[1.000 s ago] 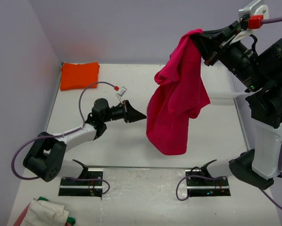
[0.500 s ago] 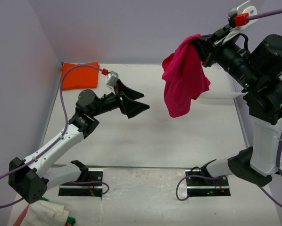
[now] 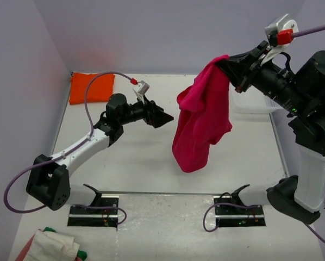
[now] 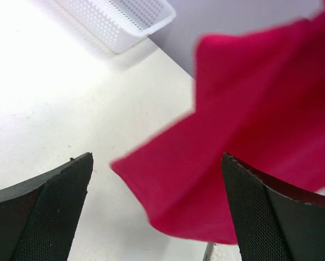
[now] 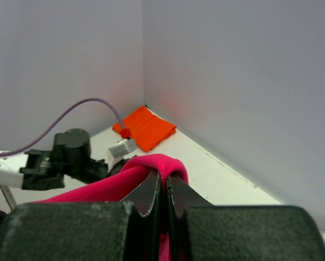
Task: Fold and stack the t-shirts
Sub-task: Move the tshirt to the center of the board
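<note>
Above the table (image 3: 141,163), the red t-shirt (image 3: 203,122) is hung from the tightly closed right claw (image 3: 221,60), awaiting spreading; its lower edge should be caught next by the wide-open, empty left claw (image 3: 161,117).

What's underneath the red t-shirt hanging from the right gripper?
White table shows below the red t-shirt; the strip its cloth covers from above cannot be seen.

The left hand (image 3: 163,118) has spread wide and swung up toward the hanging red t-shirt (image 3: 203,125).
</note>
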Robot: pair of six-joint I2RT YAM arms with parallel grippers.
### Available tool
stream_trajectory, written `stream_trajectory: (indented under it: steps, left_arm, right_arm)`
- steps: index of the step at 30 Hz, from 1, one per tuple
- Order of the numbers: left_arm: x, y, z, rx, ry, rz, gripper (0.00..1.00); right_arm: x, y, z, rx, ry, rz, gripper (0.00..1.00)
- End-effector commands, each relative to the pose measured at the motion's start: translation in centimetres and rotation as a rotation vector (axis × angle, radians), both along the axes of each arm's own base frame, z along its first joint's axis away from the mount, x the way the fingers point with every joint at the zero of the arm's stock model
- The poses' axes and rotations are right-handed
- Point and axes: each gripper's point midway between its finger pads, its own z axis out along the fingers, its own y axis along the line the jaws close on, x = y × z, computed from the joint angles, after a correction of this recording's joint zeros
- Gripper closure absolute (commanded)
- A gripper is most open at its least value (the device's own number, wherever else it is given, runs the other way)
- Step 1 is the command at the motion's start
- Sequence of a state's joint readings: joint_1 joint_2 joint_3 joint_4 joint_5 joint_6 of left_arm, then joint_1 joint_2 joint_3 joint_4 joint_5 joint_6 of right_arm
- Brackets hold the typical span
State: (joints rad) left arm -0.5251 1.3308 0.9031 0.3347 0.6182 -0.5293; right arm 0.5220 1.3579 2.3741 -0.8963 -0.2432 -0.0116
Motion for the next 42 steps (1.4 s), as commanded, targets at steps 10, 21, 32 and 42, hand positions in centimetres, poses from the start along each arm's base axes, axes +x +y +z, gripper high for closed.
stream_trajectory:
  steps: [10, 21, 32, 42]
  left_arm:
    - [6.1, 13.7, 1.5, 0.191, 0.091, 0.798, 0.00]
    - [1.2, 25.5, 11.2, 0.193, -0.006, 1.297, 0.00]
    - [1.9, 24.5, 10.4, 0.242, -0.022, 1.238, 0.00]
    - [1.4, 22.2, 8.6, 0.287, 0.010, 1.088, 0.00]
  right_arm:
    - [-5.8, 3.5, -0.4, 0.029, 0.040, 0.275, 1.00]
    - [-8.4, 8.5, -4.1, -0.090, 0.112, 0.337, 1.00]
    - [0.8, 10.7, -9.2, -0.203, 0.137, 0.131, 1.00]
    - [31.1, 4.4, -20.2, -0.249, 0.274, -0.421, 0.01]
